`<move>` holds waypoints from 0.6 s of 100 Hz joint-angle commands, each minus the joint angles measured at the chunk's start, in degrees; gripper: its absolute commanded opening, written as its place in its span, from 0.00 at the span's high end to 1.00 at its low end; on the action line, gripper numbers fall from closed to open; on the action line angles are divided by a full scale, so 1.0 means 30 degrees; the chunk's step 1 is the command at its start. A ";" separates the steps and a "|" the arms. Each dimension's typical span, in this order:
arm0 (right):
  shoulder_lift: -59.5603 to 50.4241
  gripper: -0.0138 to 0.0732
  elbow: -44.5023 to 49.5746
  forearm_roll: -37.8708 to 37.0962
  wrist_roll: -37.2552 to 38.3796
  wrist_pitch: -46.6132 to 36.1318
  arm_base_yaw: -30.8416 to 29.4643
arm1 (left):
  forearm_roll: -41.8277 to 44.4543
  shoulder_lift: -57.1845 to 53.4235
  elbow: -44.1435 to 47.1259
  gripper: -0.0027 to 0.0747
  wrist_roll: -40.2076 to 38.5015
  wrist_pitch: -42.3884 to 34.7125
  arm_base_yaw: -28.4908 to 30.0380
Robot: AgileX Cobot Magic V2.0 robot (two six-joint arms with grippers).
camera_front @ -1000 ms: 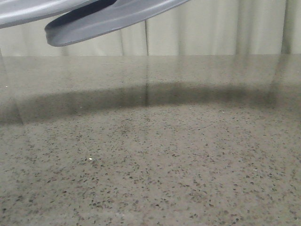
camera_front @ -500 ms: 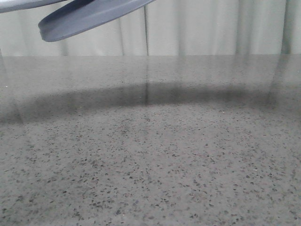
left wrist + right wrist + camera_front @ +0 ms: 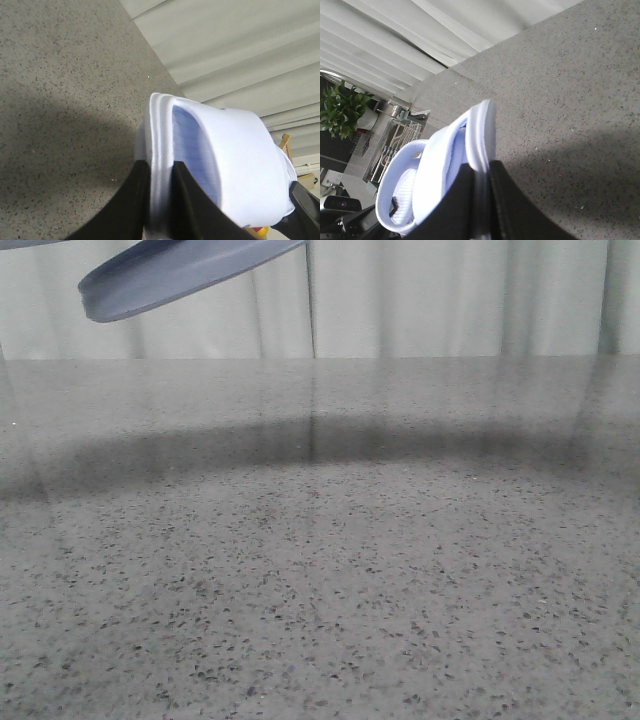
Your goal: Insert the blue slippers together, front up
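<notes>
Both pale blue slippers are held up in the air above the table. In the front view only one slipper's sole shows at the top left, with a sliver of the other in the corner; no gripper shows there. In the left wrist view my left gripper is shut on the sole edge of a slipper. In the right wrist view my right gripper is shut on the sole edge of a slipper, and a strap with a ribbed footbed lies close against it.
The speckled grey table lies below, with a pale curtain behind it. A potted plant and a wire rack stand beyond the table's edge. A dark part and a yellow object show behind the slipper.
In the front view the slippers have risen and drifted left. The upper one has almost left the frame, and the lower one shows less of itself.
</notes>
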 commanded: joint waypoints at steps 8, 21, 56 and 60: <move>-0.0351 0.96 -0.0695 0.1416 -0.0300 0.2341 0.0202 | -0.1601 -0.0104 -0.0750 0.94 0.0627 0.2475 -0.0175; -0.0351 0.96 -0.0695 0.1143 -0.0300 0.2180 0.0202 | -0.0907 -0.0104 -0.0750 0.95 0.0666 0.1869 -0.0175; -0.0351 0.96 -0.0267 0.0164 -0.0300 0.1478 0.0202 | 0.0205 0.1077 -0.0750 0.95 0.1264 0.0503 -0.0175; -0.0306 0.96 -0.0099 0.0164 -0.0300 0.1394 0.0202 | 0.0154 0.1386 -0.0750 0.95 0.1492 0.0590 -0.0175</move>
